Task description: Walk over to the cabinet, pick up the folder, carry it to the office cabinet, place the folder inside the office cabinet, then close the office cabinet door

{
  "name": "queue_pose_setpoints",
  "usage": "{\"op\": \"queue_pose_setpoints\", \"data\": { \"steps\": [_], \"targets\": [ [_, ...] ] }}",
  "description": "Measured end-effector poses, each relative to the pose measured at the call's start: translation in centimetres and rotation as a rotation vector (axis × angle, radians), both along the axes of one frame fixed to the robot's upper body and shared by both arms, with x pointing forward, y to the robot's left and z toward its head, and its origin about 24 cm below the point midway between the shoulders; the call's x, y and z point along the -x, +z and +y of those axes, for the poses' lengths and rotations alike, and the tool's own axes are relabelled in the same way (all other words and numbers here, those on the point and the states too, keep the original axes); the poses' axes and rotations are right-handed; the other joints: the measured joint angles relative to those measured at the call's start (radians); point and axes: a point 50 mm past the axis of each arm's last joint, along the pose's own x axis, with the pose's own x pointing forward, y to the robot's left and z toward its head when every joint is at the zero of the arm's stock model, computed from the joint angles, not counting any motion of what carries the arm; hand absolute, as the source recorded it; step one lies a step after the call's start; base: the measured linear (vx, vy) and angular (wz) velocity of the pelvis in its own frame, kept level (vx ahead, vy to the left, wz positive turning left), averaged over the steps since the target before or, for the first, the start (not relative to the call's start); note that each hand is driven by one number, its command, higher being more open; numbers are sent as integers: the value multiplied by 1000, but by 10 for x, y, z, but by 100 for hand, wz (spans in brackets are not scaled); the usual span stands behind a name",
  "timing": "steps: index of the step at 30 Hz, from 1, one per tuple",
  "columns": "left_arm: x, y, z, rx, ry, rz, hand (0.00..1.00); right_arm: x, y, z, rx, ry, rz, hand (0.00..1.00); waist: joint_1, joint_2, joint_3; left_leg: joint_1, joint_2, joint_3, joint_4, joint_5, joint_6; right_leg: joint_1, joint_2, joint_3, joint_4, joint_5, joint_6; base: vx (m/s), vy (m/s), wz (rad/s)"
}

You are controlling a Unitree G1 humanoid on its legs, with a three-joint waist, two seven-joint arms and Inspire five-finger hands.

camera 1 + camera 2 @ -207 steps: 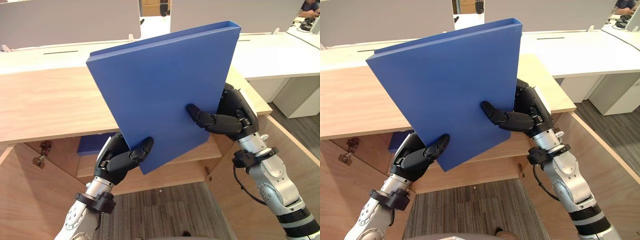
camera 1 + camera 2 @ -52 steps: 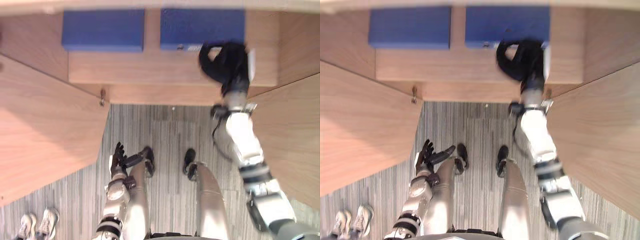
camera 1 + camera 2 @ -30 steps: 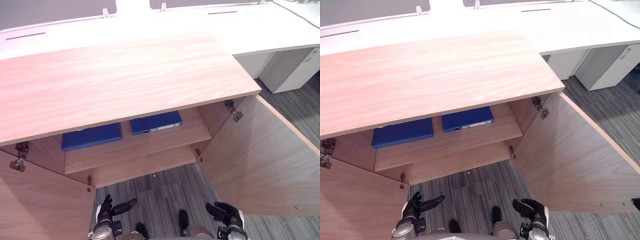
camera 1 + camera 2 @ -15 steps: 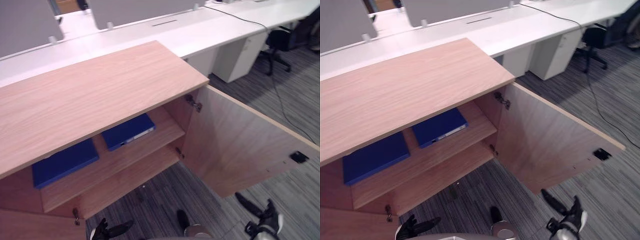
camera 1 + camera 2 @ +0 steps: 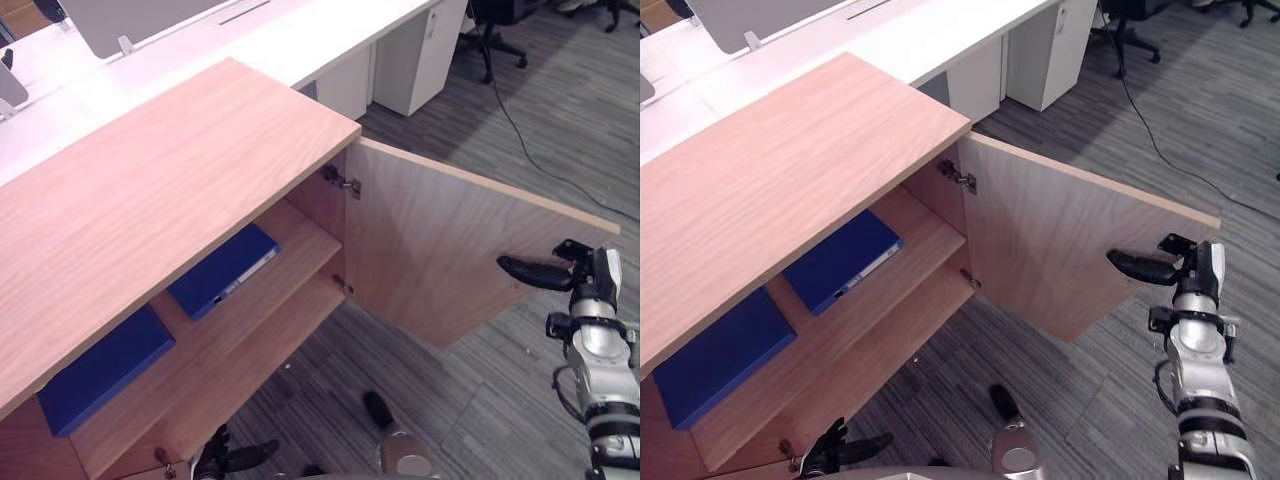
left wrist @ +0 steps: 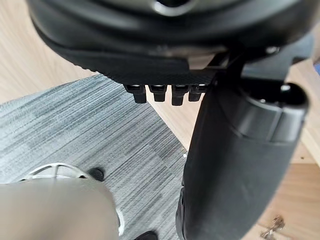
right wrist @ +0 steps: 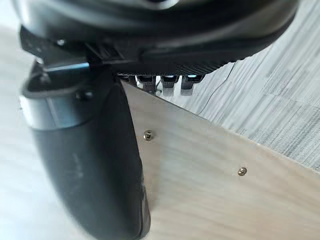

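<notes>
Left eye view: folder (image 5: 222, 270) lies flat on the shelf (image 5: 300, 245) inside the office cabinet (image 5: 150, 180), near 9 o'clock; second blue folder (image 5: 100, 372) at 8 o'clock; right hand (image 5: 545, 272) has risen from 5 o'clock to 3 o'clock, just beside the free edge of the open door (image 5: 440, 260); left hand (image 5: 232, 460) low at 6 o'clock.

Right wrist view: fingers straight, nothing held; contact with the door unclear.

Left wrist view: fingers straight, empty, over floor (image 6: 75, 130).

Placing looks done; the door push comes next.
</notes>
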Motion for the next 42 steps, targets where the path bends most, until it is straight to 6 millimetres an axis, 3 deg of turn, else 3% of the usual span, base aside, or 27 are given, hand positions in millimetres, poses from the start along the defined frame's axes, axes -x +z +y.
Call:
{"op": "queue_pose_setpoints", "data": {
  "steps": [7, 10, 13, 17, 21, 24, 29, 30, 34, 38, 40, 42],
  "targets": [
    [-5, 1, -3, 4, -10, -18, 100, 4, 9, 17, 54, 112, -18, 100, -8, -6, 11, -4, 22, 31, 11, -7, -9, 2, 20, 28, -32, 28, -9, 31, -52, -17],
    [-9, 2, -4, 5, -9, -28, 100, 26, 14, 44, 50, 229, -76, 100, -29, -10, 23, -3, 32, 39, 11, -8, -11, 1, 33, 45, -39, 39, -9, 44, -66, -24],
    [-13, 2, -7, 8, -22, -39, 100, 59, 9, 77, -50, 387, -81, 100, -60, -20, 30, 1, 47, 38, 19, -10, -15, 4, 45, 53, -38, 45, -13, 31, -80, -12],
    [-19, 1, -9, 15, -34, -44, 100, 107, 7, 121, -309, 671, -35, 100, -83, -57, 43, 9, 71, 35, 55, -25, -26, 22, 53, 53, -39, 42, -16, -31, -84, -7],
    [-22, 0, -10, 22, -67, -31, 100, 129, 10, 153, -370, 994, 118, 100, -82, -84, 40, 2, 71, 8, 74, -39, -23, 23, 41, 9, -31, 39, -24, -57, -41, 10],
    [-21, 0, -8, 16, -89, -26, 100, 137, 16, 175, -423, 1171, 118, 100, -70, -103, 23, -28, 72, -62, 93, -37, -19, 24, 28, -48, -20, 33, -33, -21, -39, 57],
    [-33, 4, 1, -36, -191, -34, 100, 120, 5, 207, -530, 1272, 41, 100, -18, -147, -9, -99, 70, -194, 122, -17, -1, 26, -4, -176, -9, 28, -45, -2, -17, 78],
    [-39, 6, 0, -40, -207, -46, 100, 106, -8, 219, -577, 1254, 23, 100, 3, -151, -11, -121, 63, -244, 126, -11, 7, 31, -17, -226, -10, 24, -49, 4, -3, 104],
    [-46, 7, -4, -43, -212, -60, 100, 63, -31, 231, -602, 1083, -47, 100, 39, -147, -14, -172, 38, -358, 121, 17, 22, 44, -51, -348, -11, 9, -54, -15, -1, 100],
    [-50, 7, -8, -47, -180, -64, 100, 17, -48, 219, -540, 757, -105, 100, 88, -131, -14, -188, -10, -522, 57, 84, 28, 87, -93, -511, -1, -27, -49, -29, -23, 119],
    [-51, 8, -8, -55, -174, -72, 100, 13, -51, 209, -522, 658, -134, 100, 101, -126, -15, -189, -25, -570, 21, 113, 24, 87, -102, -558, 14, -45, -49, -43, -38, 95],
    [-49, 8, -3, -58, -131, -69, 100, 16, -76, 186, -475, 482, -35, 100, 117, -123, -15, -176, -45, -646, -78, 187, 12, 88, -115, -636, 29, -75, -43, -70, -59, 92]
  ]
}}
